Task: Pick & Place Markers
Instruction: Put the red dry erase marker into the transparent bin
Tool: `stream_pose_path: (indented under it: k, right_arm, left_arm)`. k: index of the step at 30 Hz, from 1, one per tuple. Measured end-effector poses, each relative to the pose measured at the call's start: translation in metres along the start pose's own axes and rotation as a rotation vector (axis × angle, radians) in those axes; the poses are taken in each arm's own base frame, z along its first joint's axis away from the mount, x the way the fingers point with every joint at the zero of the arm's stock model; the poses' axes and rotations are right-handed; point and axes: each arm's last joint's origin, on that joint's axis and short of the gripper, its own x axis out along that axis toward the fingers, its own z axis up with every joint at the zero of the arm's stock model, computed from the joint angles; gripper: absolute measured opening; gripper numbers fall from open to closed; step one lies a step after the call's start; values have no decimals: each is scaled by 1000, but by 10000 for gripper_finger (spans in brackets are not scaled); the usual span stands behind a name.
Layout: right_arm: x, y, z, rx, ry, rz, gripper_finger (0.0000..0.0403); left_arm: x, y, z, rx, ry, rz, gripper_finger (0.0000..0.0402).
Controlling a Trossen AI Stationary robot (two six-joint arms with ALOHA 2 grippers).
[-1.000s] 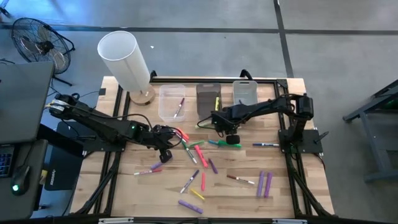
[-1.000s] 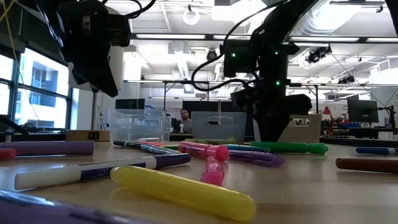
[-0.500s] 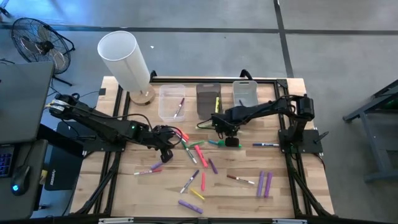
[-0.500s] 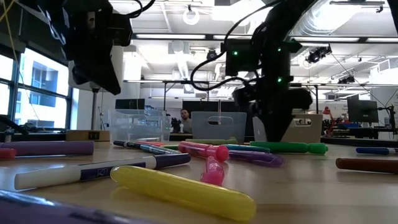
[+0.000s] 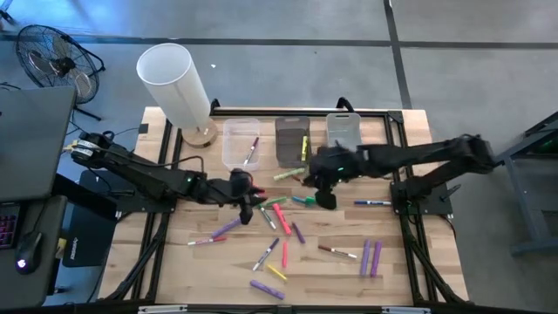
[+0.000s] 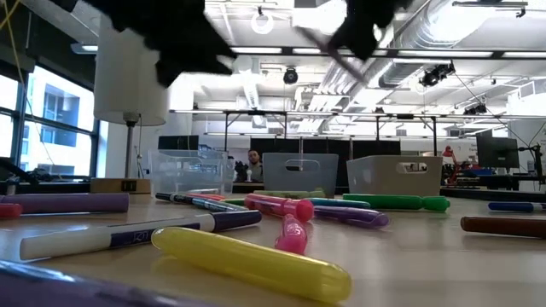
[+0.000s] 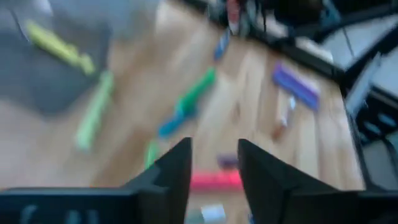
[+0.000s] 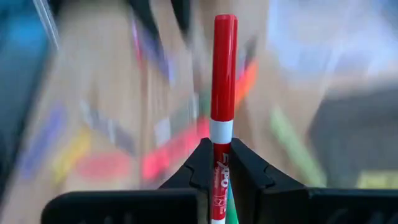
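Seen from above, a wooden table (image 5: 174,270) carries three bins along its far edge and a scatter of markers in front of them. The task is at an early stage. The clear bin (image 5: 241,143), the left-most of the three, holds one marker, and the grey bin (image 5: 293,139) next to it holds a yellow one (image 5: 304,145); the third, pale bin (image 5: 343,131) is empty. Roughly twenty markers (image 5: 288,228) in pink, green, purple, yellow and blue lie loose on the table in front of the bins. The right pincer (image 8: 219,163), just in front of the grey bin, is closed tight on a red Expo marker (image 8: 222,87) that sticks straight out beyond its fingertips. The left pincer (image 7: 214,163), in front of the clear bin, has its two fingers parted and nothing between them; a pink marker (image 7: 215,181) lies on the wood just beneath it.
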Motion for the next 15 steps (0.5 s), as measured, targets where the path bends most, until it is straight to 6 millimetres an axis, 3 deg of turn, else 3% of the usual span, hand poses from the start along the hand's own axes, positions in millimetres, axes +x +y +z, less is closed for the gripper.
stream_pose_path:
  k: [4,7,15]
  right_arm:
    - [-28,14,26,-1,-312,16,25]
    - [-36,24,38,-12,-469,60,19]
    - [-18,44,46,-79,-596,110,23]
  left_arm:
    - [-2,-7,19,23,-219,7,184]
    - [-7,-13,34,65,-364,-54,197]
    - [-2,-33,60,160,-407,-115,200]
